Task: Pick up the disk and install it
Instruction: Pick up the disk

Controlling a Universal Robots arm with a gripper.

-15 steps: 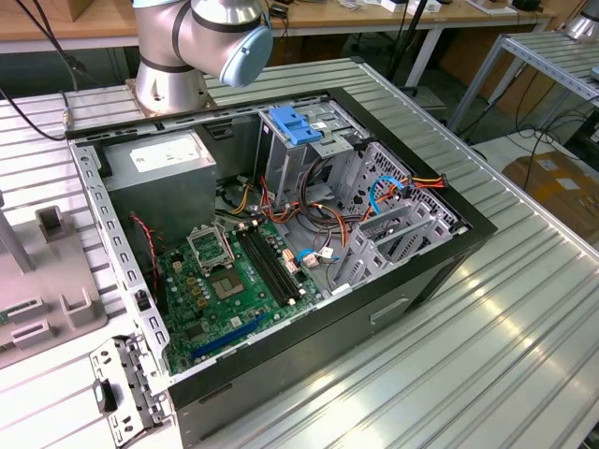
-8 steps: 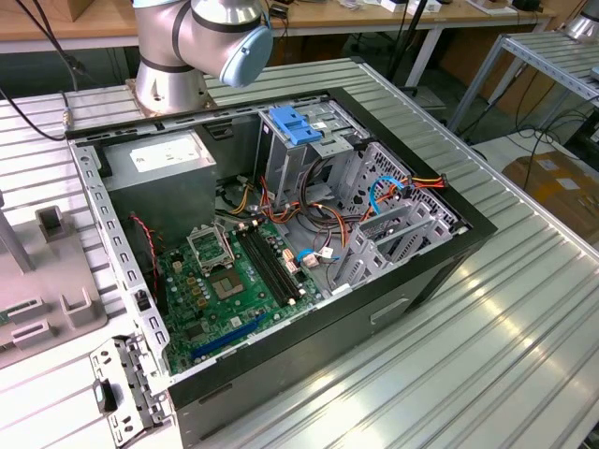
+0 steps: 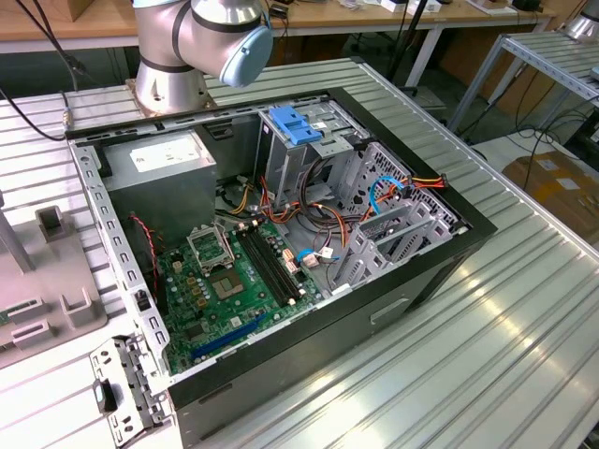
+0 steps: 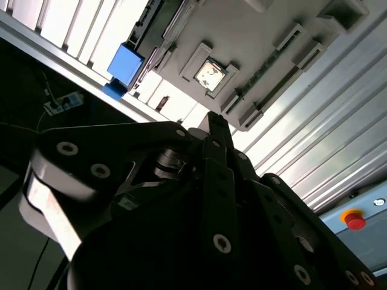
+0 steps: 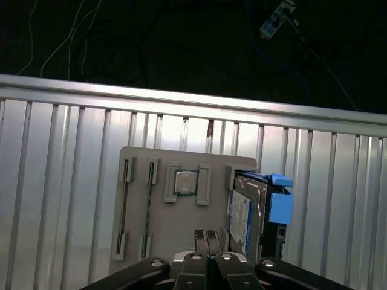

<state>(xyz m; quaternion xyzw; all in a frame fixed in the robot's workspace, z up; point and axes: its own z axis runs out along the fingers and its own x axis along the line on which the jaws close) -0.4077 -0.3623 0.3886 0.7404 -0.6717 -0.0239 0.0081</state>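
Closed, empty end effector (image 5: 205,237) hovers over grey tray (image 5: 160,232) near disk (image 5: 254,212).

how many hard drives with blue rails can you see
1: the disk stands in the grey holder tray, beside the processor chip. More may hide inside the computer case.

Ribbed metal table (image 3: 524,318), wooden bench (image 3: 56,21), cardboard box (image 3: 554,187)
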